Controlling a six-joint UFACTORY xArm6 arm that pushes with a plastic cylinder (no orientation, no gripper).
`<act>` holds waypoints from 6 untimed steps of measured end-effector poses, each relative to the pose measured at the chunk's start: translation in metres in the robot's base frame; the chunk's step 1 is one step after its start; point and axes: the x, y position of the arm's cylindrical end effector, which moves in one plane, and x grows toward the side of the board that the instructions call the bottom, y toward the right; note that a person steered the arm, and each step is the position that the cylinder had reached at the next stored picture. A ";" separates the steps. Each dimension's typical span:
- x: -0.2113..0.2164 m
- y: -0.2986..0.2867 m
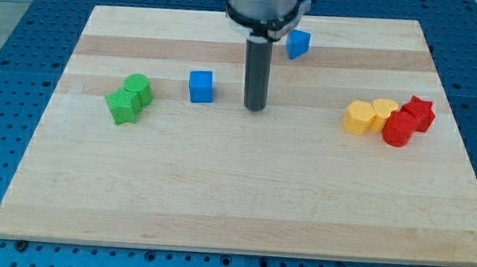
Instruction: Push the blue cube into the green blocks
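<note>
- Worktop [241, 209] of pale wood fills most of your view, sitting on a blue perforated base [11, 17].
- You have no fingers to read as apart or together here: the arm ends in a dark rod, and my tip [254, 109] rests on the wood near the middle, toward the top edge.
- Your blue cube [200, 86] sits just to the left of my tip, apart from it.
- You can see the green blocks, a green cylinder [138, 88] and a green star-like block [122, 107], touching each other nearer the left edge, apart from the cube.
- A second blue block [298, 43] lies by the top edge, right of the rod.
- Toward the right edge you have two yellow blocks [369, 117] and two red blocks [408, 121] clustered together.
</note>
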 end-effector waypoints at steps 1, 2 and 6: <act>-0.010 -0.029; -0.008 -0.053; 0.041 -0.152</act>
